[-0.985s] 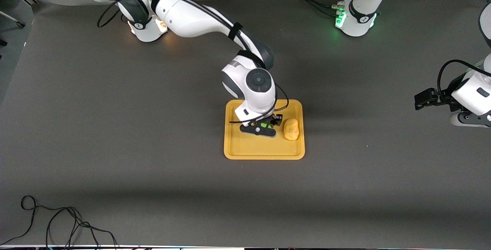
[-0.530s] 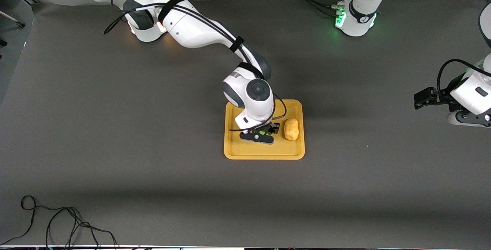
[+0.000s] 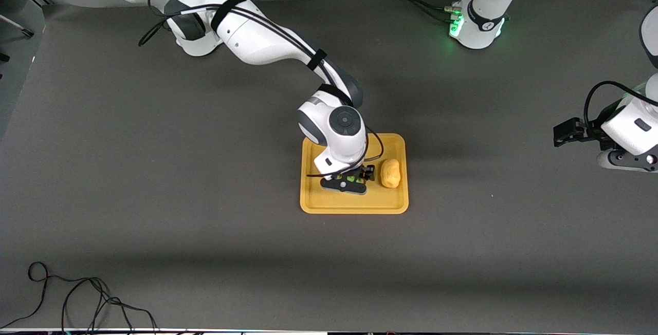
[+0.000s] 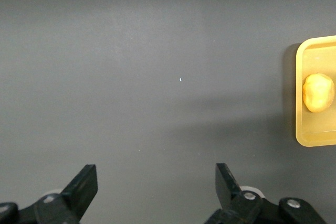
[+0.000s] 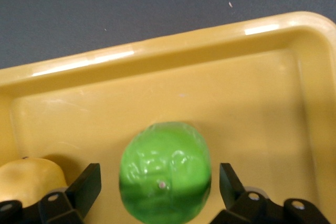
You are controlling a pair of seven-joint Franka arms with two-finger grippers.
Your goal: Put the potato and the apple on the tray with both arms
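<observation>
The yellow-orange tray (image 3: 313, 196) lies mid-table. The potato (image 3: 390, 173) lies in it, toward the left arm's end. My right gripper (image 3: 349, 181) is low over the tray and open. The green apple (image 5: 165, 174) rests on the tray floor (image 5: 252, 108) between its fingers (image 5: 86, 184), with a gap on each side. The potato (image 5: 26, 179) shows beside it. In the front view only a sliver of the apple (image 3: 351, 177) shows under the hand. My left gripper (image 3: 619, 161) is open and empty (image 4: 156, 169) over bare table, well off the tray (image 4: 315, 135), with the potato (image 4: 318, 92) in sight.
The table top is a dark grey mat (image 3: 154, 170). A loose black cable (image 3: 77, 294) lies at the corner nearest the front camera, at the right arm's end. The arm bases (image 3: 478, 21) stand along the back edge.
My right gripper has moved a little lower and nearer the front camera over the tray, with the apple under it. My left gripper has barely shifted.
</observation>
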